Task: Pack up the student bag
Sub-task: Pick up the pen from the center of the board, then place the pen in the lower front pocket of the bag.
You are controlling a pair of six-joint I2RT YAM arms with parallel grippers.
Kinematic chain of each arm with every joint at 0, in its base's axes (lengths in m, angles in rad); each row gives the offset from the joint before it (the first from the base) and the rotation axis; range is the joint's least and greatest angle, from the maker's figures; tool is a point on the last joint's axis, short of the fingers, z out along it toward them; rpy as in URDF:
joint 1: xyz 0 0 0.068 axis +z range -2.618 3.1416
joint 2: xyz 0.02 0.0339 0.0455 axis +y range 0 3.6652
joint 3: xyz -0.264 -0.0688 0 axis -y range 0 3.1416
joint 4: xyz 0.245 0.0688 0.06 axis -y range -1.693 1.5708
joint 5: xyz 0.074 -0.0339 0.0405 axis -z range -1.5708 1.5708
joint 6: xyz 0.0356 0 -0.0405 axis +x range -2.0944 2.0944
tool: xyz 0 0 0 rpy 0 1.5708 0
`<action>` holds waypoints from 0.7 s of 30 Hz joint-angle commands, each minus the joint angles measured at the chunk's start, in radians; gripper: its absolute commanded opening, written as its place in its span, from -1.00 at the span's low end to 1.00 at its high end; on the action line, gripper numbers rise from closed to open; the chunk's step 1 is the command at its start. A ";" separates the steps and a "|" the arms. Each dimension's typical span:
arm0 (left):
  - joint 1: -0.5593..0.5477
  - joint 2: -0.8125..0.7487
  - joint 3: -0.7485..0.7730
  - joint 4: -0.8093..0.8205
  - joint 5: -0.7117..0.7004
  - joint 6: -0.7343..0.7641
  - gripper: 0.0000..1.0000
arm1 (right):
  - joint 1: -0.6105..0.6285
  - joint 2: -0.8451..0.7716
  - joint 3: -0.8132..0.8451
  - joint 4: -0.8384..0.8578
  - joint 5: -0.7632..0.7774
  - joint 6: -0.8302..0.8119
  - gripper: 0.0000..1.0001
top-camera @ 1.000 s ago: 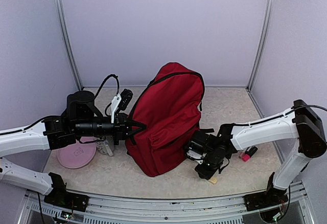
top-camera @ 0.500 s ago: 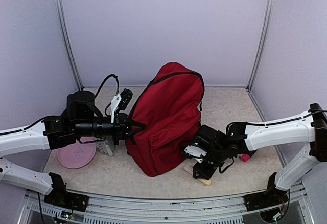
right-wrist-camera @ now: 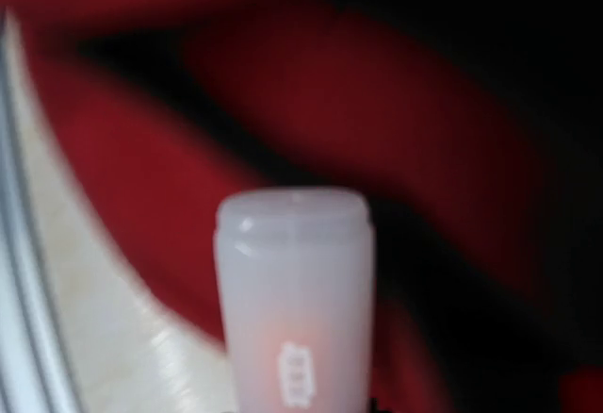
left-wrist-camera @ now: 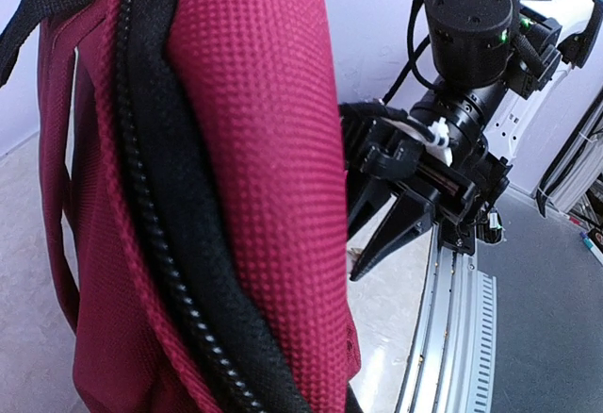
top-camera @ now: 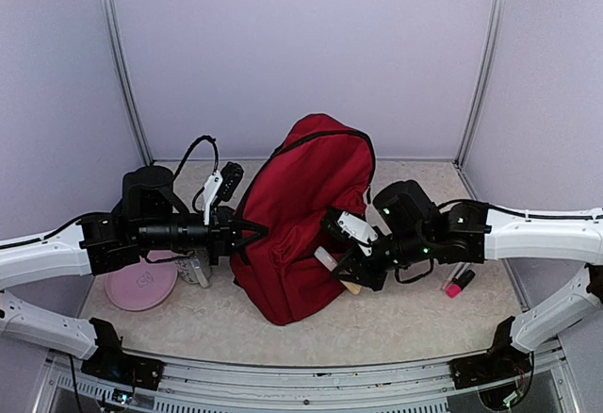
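Observation:
The student bag is a dark red backpack standing upright mid-table. My left gripper is shut on its left edge by the black zipper. In the left wrist view the bag's fabric hides the fingers. My right gripper hovers against the bag's front lower right, shut on a small stick with a whitish cap. In the right wrist view the stick juts out toward the blurred red bag. Its fingers are hidden there.
A pink disc and a small grey item lie left of the bag under the left arm. A pink marker lies at the right. Metal rails run along the near edge.
The right arm rose from the table in front of the bag's right corner. It swung left and up with the stick to the bag's front. The left arm stayed still.

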 commanded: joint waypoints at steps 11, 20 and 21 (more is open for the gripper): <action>0.004 -0.002 0.029 0.026 0.011 0.006 -1.00 | -0.013 -0.027 0.049 0.230 0.196 -0.379 -1.00; 0.006 0.005 0.029 0.024 0.012 0.007 -1.00 | -0.013 -0.058 0.028 0.385 0.117 -0.534 -1.00; 0.005 0.006 0.029 0.024 0.012 0.007 -1.00 | -0.013 -0.054 0.031 0.389 0.106 -0.548 -1.00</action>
